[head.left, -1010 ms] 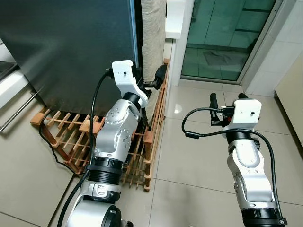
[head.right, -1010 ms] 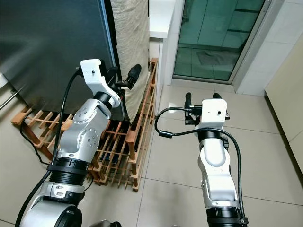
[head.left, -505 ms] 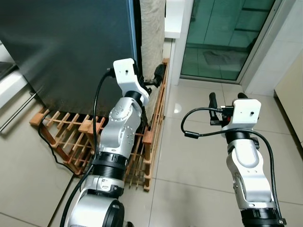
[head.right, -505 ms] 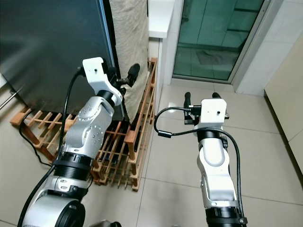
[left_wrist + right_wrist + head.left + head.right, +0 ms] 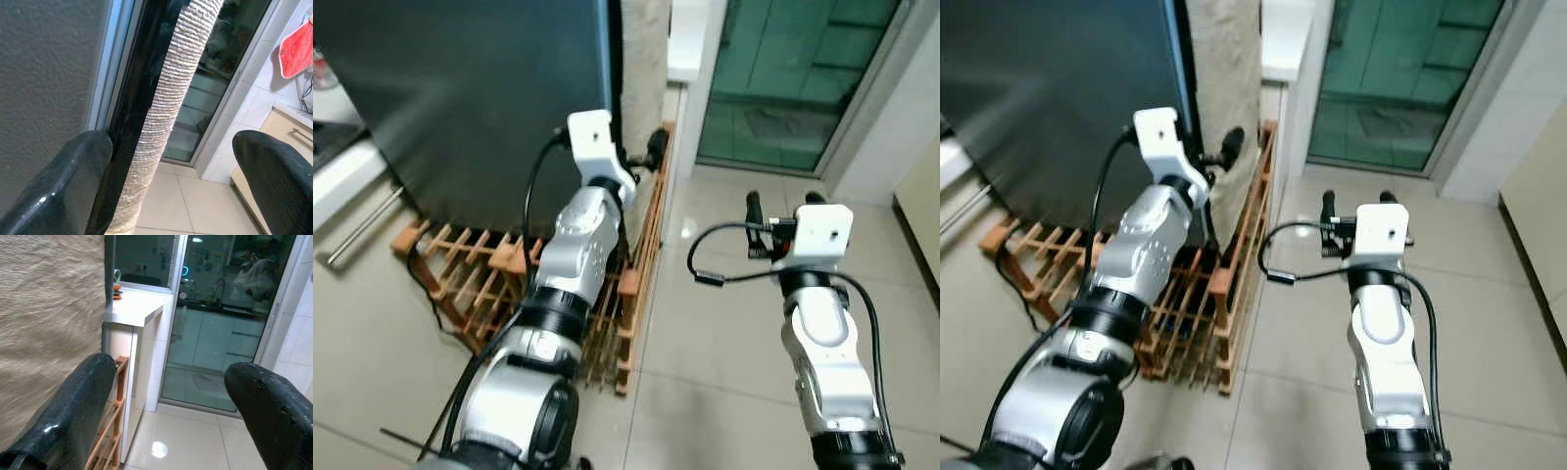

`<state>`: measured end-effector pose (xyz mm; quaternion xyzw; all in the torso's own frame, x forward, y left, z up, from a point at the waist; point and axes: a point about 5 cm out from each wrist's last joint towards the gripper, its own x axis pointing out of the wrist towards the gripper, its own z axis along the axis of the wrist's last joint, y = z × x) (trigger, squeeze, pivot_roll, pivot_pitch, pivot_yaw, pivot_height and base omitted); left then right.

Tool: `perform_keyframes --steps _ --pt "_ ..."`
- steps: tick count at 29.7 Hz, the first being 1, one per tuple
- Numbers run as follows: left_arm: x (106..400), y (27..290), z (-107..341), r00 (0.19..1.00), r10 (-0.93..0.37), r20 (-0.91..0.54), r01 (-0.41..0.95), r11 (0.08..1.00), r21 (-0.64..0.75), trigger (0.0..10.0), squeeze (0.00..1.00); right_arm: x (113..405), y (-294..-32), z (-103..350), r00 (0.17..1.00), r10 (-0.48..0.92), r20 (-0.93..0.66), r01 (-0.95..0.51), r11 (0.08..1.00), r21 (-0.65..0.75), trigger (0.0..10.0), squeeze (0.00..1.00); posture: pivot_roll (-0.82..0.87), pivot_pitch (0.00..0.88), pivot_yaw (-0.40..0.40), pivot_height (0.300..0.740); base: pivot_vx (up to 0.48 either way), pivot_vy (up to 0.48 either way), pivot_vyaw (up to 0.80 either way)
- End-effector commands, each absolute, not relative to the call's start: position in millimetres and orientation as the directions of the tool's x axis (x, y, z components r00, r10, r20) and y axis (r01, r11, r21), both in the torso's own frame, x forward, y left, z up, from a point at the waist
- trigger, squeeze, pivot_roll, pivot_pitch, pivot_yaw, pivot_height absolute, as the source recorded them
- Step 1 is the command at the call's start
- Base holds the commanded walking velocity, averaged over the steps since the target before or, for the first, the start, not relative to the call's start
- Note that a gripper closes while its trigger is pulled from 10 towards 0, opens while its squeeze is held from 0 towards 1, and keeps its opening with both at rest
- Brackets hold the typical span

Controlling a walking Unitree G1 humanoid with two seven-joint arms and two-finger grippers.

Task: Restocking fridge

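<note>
Two jaws released | left gripper (image 5: 641, 166) at fridge (image 5: 460, 98) door edge (closed) | right gripper (image 5: 781, 201) over floor

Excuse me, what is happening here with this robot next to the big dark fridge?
The robot stands before the tall dark grey fridge door. Its left gripper is raised to the door's right edge, fingers open, one finger at the black gap beside the beige woven cloth. The right gripper is held open over the pale tiled floor, holding nothing. A slatted wooden rack sits below the fridge.
</note>
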<state>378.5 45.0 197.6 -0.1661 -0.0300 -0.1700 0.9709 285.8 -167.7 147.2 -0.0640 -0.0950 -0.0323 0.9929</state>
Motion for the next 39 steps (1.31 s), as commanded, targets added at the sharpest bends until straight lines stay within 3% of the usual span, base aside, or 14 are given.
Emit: perform_keyframes --steps 1,5,6,11,17,25,27,32,33,34,39 --pt "376 13 213 0.898 -0.418 0.136 0.437 0.820 -0.369 10.0 0.00 288 -168 150 0.977 -0.059 0.204 0.085 0.989 -0.121 10.0 0.00 -0.20 0.000 0.056 0.740 0.000 0.000 0.00" --pt "368 0 210 0.847 -0.511 0.147 0.517 0.726 -0.454 10.0 0.00 288 -168 151 0.977 -0.061 0.205 0.087 0.989 -0.120 10.0 0.00 -0.20 0.000 0.054 0.740 0.000 0.000 0.00" --pt "362 -8 212 0.798 -0.574 0.186 0.582 0.653 -0.485 10.0 0.00 288 -168 151 0.977 -0.061 0.204 0.087 0.989 -0.119 10.0 0.00 -0.20 0.000 0.050 0.740 0.000 0.000 0.00" --pt "354 -16 217 0.723 -0.646 0.245 0.667 0.560 -0.492 10.0 0.00 288 -167 150 0.978 -0.059 0.199 0.083 0.990 -0.117 10.0 0.00 -0.19 0.000 0.043 0.740 0.000 0.000 0.00" --pt "329 -35 227 0.534 -0.772 0.344 0.798 0.326 -0.506 10.0 0.00 290 -167 150 0.979 -0.057 0.198 0.080 0.990 -0.115 10.0 0.00 -0.18 0.000 0.042 0.740 0.000 0.000 0.00" --pt "326 -31 229 0.508 -0.783 0.358 0.807 0.287 -0.516 10.0 0.00 292 -168 150 0.978 -0.063 0.199 0.087 0.990 -0.112 10.0 0.00 -0.17 0.000 0.043 0.740 0.000 0.000 0.00" --pt "327 -24 226 0.533 -0.776 0.339 0.798 0.327 -0.507 10.0 0.00 292 -168 150 0.978 -0.063 0.199 0.087 0.990 -0.112 10.0 0.00 -0.17 0.000 0.044 0.740 0.000 0.000 0.00" --pt "340 12 214 0.706 -0.658 0.262 0.697 0.579 -0.423 10.0 0.00 294 -166 153 0.975 -0.062 0.212 0.086 0.991 -0.105 10.0 0.00 -0.17 0.000 0.049 0.740 0.000 0.000 0.00" --pt "345 38 210 0.795 -0.554 0.247 0.605 0.705 -0.369 10.0 0.00 294 -166 156 0.972 -0.067 0.224 0.090 0.992 -0.094 10.0 0.00 -0.16 0.000 0.047 0.740 0.000 0.000 0.00" --pt "346 50 209 0.836 -0.493 0.241 0.549 0.765 -0.338 10.0 0.00 294 -166 156 0.971 -0.067 0.228 0.089 0.992 -0.089 10.0 0.00 -0.16 0.000 0.047 0.740 0.000 0.000 0.00" --pt "344 105 203 0.944 -0.238 0.229 0.293 0.924 -0.247 10.0 0.00 290 -173 159 0.955 -0.125 0.268 0.134 0.991 -0.016 10.0 0.00 -0.13 0.000 0.038 0.740 0.000 0.000 0.00"
